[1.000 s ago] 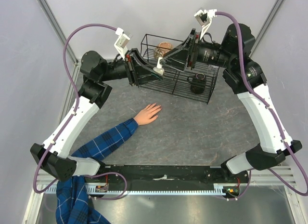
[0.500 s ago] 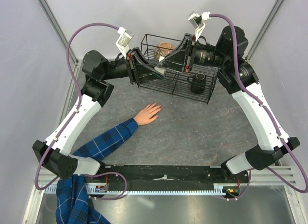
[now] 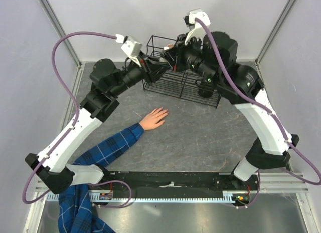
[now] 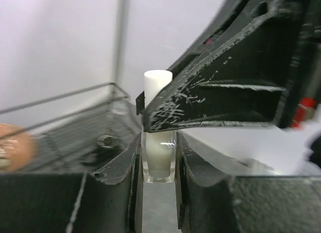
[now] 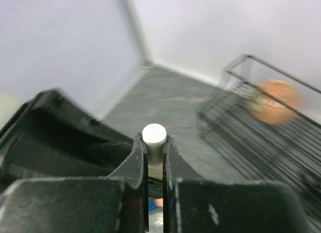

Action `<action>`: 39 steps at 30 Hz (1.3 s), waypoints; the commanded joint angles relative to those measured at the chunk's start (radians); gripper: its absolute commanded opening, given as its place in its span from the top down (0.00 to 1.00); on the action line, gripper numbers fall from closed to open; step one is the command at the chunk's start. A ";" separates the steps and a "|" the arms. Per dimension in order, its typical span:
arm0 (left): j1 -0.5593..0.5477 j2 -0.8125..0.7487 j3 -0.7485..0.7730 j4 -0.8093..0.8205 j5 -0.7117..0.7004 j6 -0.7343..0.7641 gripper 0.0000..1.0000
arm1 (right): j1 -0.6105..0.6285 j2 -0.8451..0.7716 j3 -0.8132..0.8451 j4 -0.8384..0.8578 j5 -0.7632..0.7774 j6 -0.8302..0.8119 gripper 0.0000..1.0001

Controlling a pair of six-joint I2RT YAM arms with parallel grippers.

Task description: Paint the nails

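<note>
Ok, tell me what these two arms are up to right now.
The left gripper is shut on a small clear bottle, holding it up by the basket at the far side of the table. The right gripper is shut on its white cap. The hand lies flat on the table, apart from both arms, and nothing is near the nails yet.

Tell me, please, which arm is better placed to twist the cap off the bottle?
Right: the right fingers are shut on the cap, while the left fingers clamp the bottle steady.
</note>
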 commanded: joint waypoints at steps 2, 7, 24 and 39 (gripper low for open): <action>-0.185 0.067 0.100 0.088 -0.335 0.355 0.98 | 0.299 0.079 0.060 -0.310 0.683 0.004 1.00; -0.185 0.072 0.080 0.096 -0.236 0.299 0.98 | 0.319 0.077 0.062 -0.252 0.696 -0.020 0.95; -0.060 -0.059 0.003 0.030 0.198 -0.004 0.98 | 0.131 -0.156 -0.145 -0.014 0.132 -0.077 0.13; 0.121 0.015 -0.049 0.392 0.597 -0.537 0.98 | -0.193 -0.211 -0.305 0.293 -0.722 0.164 0.19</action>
